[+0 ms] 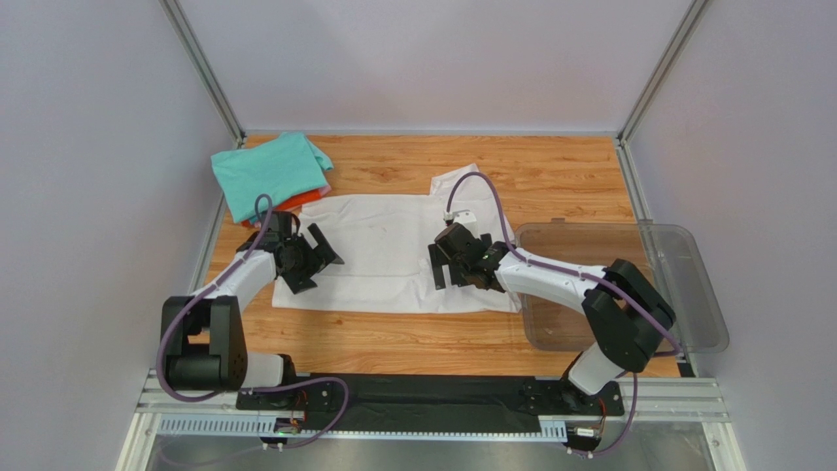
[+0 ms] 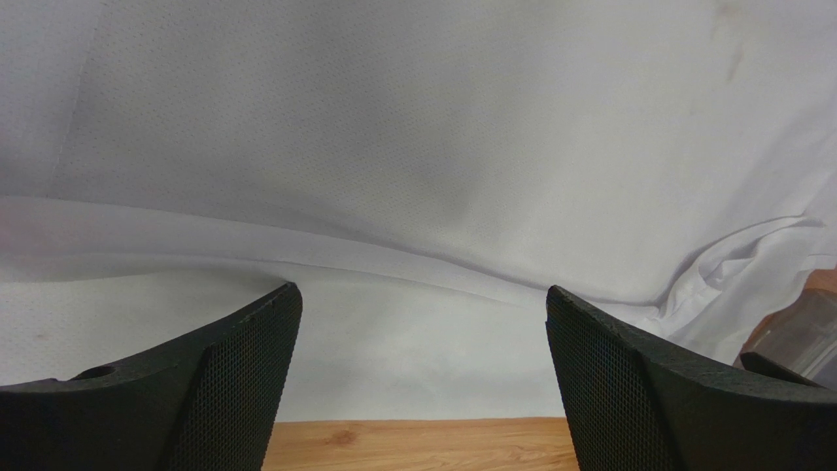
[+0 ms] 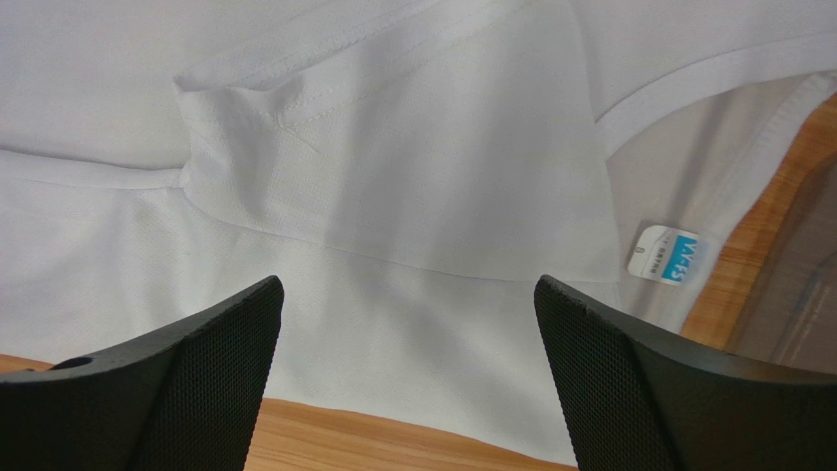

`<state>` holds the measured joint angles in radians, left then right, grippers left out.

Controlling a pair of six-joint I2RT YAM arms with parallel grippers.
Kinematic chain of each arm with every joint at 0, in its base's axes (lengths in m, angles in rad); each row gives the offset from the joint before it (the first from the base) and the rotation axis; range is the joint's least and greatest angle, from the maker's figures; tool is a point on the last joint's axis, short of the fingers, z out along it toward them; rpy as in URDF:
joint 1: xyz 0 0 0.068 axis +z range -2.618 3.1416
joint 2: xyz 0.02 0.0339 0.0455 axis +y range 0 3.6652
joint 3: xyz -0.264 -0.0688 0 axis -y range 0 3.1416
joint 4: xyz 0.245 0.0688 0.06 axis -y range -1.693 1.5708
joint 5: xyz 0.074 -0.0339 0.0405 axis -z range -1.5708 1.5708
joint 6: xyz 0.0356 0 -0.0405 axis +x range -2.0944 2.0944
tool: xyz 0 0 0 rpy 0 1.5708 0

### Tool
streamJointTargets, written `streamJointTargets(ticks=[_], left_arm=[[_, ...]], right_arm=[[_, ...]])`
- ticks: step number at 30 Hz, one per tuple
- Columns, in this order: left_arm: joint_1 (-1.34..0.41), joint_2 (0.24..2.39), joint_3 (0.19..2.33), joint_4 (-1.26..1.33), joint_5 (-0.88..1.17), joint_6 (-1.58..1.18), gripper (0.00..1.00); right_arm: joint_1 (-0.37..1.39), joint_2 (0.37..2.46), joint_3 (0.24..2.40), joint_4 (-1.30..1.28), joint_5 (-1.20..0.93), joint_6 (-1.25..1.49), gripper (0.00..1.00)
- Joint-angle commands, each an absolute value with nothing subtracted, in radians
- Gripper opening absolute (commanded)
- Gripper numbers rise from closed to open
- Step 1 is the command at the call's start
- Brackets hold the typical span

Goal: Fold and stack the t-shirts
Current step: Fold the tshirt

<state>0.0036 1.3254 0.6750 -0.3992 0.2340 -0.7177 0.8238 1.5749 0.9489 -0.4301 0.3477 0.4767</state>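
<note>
White t-shirt (image 1: pixel 383 250) on wooden table (image 1: pixel 560 177)

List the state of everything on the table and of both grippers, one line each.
white t-shirt: lying flat on the table, unheld, one sleeve sticking out at the far right.
teal t-shirt: folded, topmost at the far left corner.
orange-red t-shirt: under the teal one, only an edge showing.
clear bin: upright, lidless.
left gripper: open, over the white t-shirt's left end.
right gripper: open, over its right end.

White t-shirt (image 1: pixel 393 250) lies flat (lightly creased), teal t-shirt (image 1: pixel 267 172) folded at far left.
</note>
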Motion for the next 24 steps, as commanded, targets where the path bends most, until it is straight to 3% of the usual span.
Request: streamJointTargets(ticks=[1,12,24], left_arm=[[0.003,1.368,0.704,-0.347,0.267,-0.723,1.00],[0.005,1.381,0.624,-0.423,0.178,-0.722,1.00],[0.003,1.131,0.508,-0.590,0.028,-0.785,1.00]], right_arm=[[0.828,1.626,0.928,-0.339,0.290,0.531,1.00],[0.847,1.638,0.810,-0.265,0.186,0.635,1.00],[1.029,1.488,0.689,-0.296,0.247,0.831,1.00]])
